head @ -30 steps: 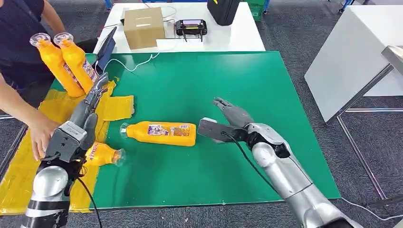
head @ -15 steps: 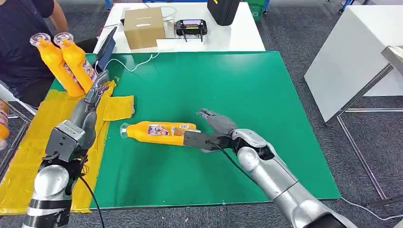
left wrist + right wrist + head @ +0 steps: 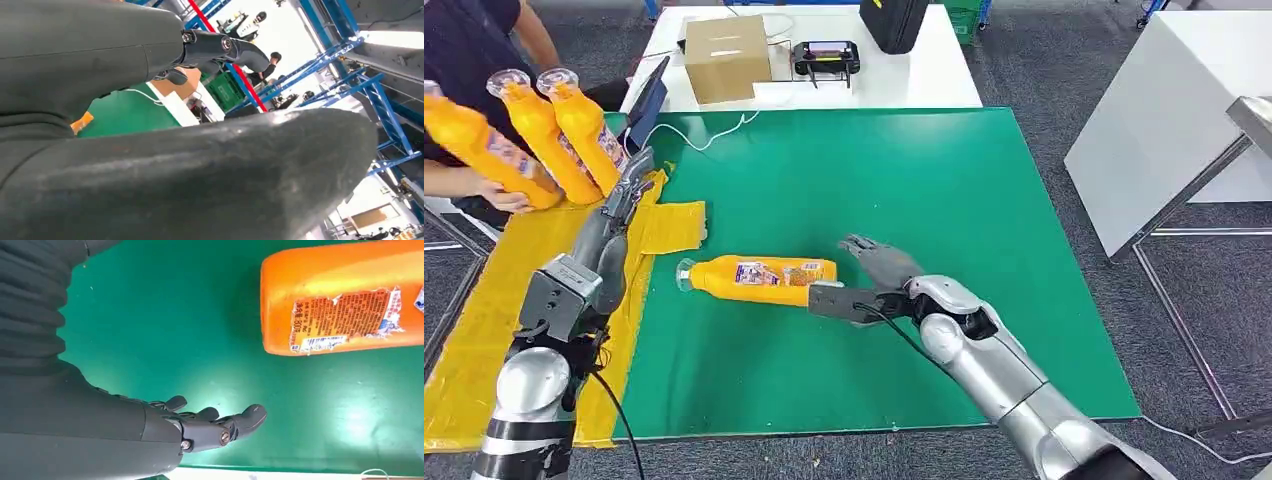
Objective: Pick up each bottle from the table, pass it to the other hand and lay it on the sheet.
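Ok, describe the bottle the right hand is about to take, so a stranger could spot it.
On the green table, near the middle, an orange bottle lies on its side, just ahead of the right hand. The other orange bottles are off at the yellow sheet; this one lies alone on bare green.

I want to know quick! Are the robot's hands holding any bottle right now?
Left hand: open, holding nothing.
Right hand: open beside the lying bottle, not gripping it.
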You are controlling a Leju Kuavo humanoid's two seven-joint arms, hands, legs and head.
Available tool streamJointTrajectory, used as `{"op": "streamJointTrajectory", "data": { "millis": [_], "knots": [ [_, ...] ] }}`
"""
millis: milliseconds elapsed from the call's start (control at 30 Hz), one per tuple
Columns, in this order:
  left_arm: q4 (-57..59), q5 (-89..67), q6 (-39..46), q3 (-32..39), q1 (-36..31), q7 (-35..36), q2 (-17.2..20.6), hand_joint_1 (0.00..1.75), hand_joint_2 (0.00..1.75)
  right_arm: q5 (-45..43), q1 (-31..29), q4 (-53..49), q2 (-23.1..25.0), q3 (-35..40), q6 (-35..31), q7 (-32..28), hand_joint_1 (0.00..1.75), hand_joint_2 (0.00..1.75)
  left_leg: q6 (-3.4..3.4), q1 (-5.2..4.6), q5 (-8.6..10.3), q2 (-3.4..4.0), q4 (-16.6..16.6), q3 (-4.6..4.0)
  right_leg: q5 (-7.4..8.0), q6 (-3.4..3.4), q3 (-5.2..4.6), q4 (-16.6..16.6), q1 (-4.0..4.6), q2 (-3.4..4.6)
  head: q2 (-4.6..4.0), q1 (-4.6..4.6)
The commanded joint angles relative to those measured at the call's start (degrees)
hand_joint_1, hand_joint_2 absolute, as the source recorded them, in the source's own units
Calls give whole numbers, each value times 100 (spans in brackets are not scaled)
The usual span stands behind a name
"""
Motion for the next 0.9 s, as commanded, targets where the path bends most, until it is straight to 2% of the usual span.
{"op": "streamJointTrajectory", "data": {
  "millis": [33, 533, 833, 867, 900],
  "knots": [
    [218, 15, -37, -63, -210, 10, -90, 0, 0, -5, -245, 274, -174, 243, 7, 12, 0, 175, -7, 8, -12, -12, 5, 23, -11, -10, 28, 1, 3, 20, 0, 0],
    [270, 36, -29, -64, -247, -18, -132, 0, 0, 21, -245, 239, -229, 233, 39, -10, 0, 175, -4, 3, -3, -9, 0, 8, -4, -5, 10, -1, 1, 9, 0, 0],
    [313, 50, -24, -54, -323, -20, -135, 0, 0, 36, -314, 322, -210, 241, 65, -37, 0, 175, -11, 11, -18, -15, 13, 30, -18, -14, 34, 8, 5, 28, 0, 0],
    [322, 52, -24, -59, -337, -21, -134, 0, 0, 40, -321, 349, -204, 249, 66, -43, 0, 175, -18, 17, -33, -19, 25, 51, -32, -24, 56, 17, 8, 49, 0, -2],
    [326, 52, -28, -66, -345, -21, -132, 0, 0, 44, -317, 363, -210, 260, 77, -56, 0, 175, -6, 5, -6, -10, 2, 15, -7, -7, 17, 0, 2, 15, 0, 0]
  ]
}}
